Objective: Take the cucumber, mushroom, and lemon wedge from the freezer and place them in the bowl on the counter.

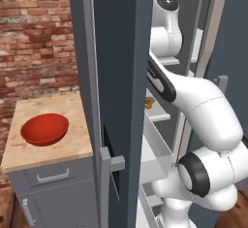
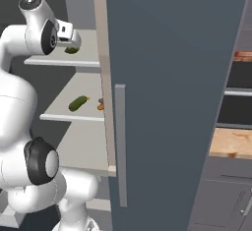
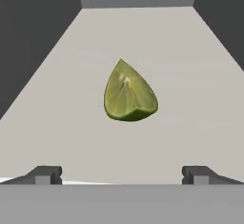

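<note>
In the hand view the yellow-green lemon wedge [image 3: 128,94] lies on a pale freezer shelf [image 3: 190,75], just ahead of my gripper [image 3: 122,175]. The jaws stand wide open with nothing between them. From the right base view the lemon wedge [image 2: 72,50] peeks out under my hand on the upper shelf. One shelf lower lie the dark green cucumber [image 2: 78,103] and the brown mushroom [image 2: 101,104]. The red bowl [image 1: 44,129] sits on the beige counter [image 1: 58,152], left of the freezer [image 1: 121,76].
The open slate-blue freezer door [image 2: 172,102] with its grey bar handle [image 2: 120,146] stands close on the left. A clear door bin [image 1: 157,147] hangs beside my arm. A brick wall [image 1: 34,38] rises behind the counter.
</note>
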